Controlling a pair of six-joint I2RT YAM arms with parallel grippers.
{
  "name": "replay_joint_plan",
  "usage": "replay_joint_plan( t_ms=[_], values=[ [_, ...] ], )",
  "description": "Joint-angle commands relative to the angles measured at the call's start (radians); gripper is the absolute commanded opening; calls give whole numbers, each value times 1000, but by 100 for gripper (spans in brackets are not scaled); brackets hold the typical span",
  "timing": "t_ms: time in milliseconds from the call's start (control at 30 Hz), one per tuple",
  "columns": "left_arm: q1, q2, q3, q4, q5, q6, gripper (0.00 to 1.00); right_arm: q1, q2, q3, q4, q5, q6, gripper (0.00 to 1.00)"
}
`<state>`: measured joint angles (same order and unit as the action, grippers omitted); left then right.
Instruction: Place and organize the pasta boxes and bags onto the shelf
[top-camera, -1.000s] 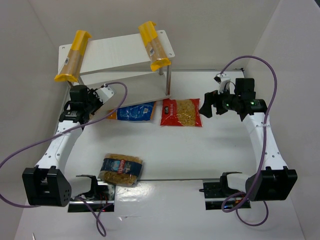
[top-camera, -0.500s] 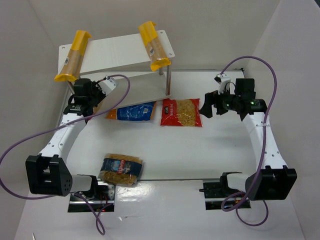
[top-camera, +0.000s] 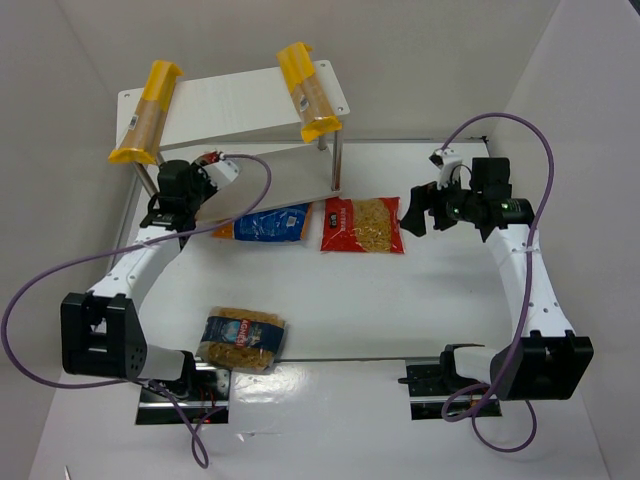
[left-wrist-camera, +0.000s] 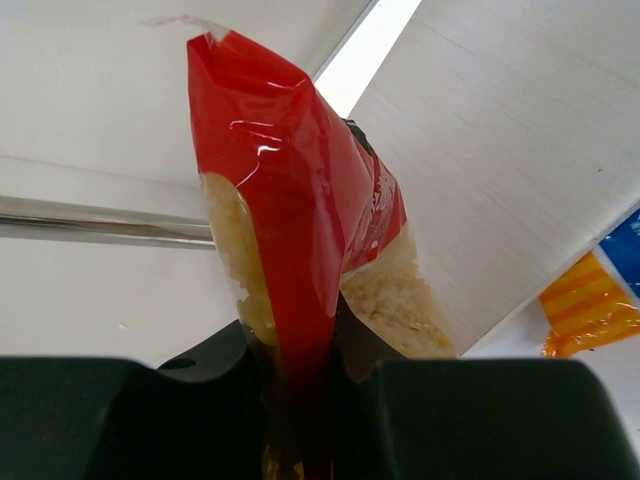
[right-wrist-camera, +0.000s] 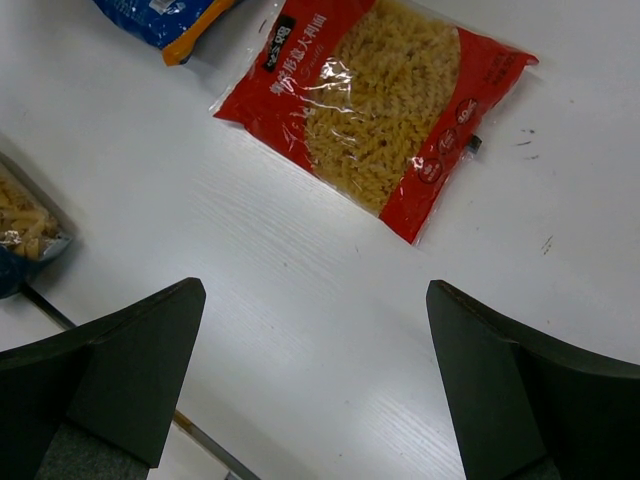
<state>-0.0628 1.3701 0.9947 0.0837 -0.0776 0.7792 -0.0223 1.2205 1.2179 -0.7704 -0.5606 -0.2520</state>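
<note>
Red plastic shows in the left claw (left-wrist-camera: 305, 375), which is clamped tight on the end of a red-topped bag (left-wrist-camera: 300, 220) of pasta, held up at the left end of the shelf (top-camera: 240, 100) below its top board. Up on that board the left spaghetti box (top-camera: 145, 112) and the right spaghetti box (top-camera: 308, 90) lie across the two ends. Over on the right, the right claw (top-camera: 412, 215) hangs wide open just beside the second red bag (top-camera: 362, 224), which lies flat on the worktop (top-camera: 400, 300) next to the blue bag with the orange end (top-camera: 265, 222), while the blue-label bag (top-camera: 243, 340) sits near the left arm's base.
</note>
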Motion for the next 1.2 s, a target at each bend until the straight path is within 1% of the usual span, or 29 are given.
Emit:
replay_joint_plan(
  t_ms=[0, 167, 200, 233, 267, 300, 333, 433, 467, 533, 567, 667, 700, 733, 933, 1033, 1167],
  values=[
    [3, 4, -8, 217, -28, 89, 1, -8, 1, -14, 34, -5, -12, 100],
    [3, 14, -47, 257, -62, 140, 3, -8, -9, -23, 43, 4, -12, 100],
    [3, 23, -62, 267, -73, 140, 4, -8, -9, -32, 43, 4, -12, 100],
    [3, 23, -74, 290, -73, 173, 4, -8, -9, -32, 43, 4, -12, 100],
    [3, 23, -88, 307, -82, 187, 6, -8, -18, -44, 43, 4, -12, 100],
    [3, 23, -109, 318, -82, 199, 9, -8, -18, -44, 43, 4, -12, 100],
    [3, 32, -110, 330, -93, 209, 16, -8, -18, -53, 43, 4, -21, 100],
    [3, 41, -120, 343, -102, 219, 24, -8, -27, -54, 43, 4, -21, 100],
    [3, 41, -131, 358, -102, 219, 31, -8, -27, -63, 43, 4, -21, 100],
    [3, 50, -131, 381, -113, 241, 39, -8, -36, -63, 43, 4, -21, 100],
    [3, 60, -142, 381, -113, 256, 47, -8, -36, -63, 43, 13, -21, 100],
    [3, 69, -142, 392, -122, 265, 54, -8, -36, -63, 43, 13, -21, 100],
    [3, 69, -142, 401, -122, 265, 58, -8, -45, -73, 43, 13, -21, 100],
    [3, 78, -142, 401, -122, 276, 63, -8, -46, -74, 43, 13, -21, 100],
    [3, 121, -133, 412, -133, 296, 65, -28, -64, -84, 43, 13, -21, 100],
    [3, 145, -133, 412, -133, 318, 67, -39, -64, -84, 43, 13, -21, 100],
    [3, 187, -87, 421, -152, 318, 67, -48, -64, -93, 43, 13, -21, 100]
  ],
)
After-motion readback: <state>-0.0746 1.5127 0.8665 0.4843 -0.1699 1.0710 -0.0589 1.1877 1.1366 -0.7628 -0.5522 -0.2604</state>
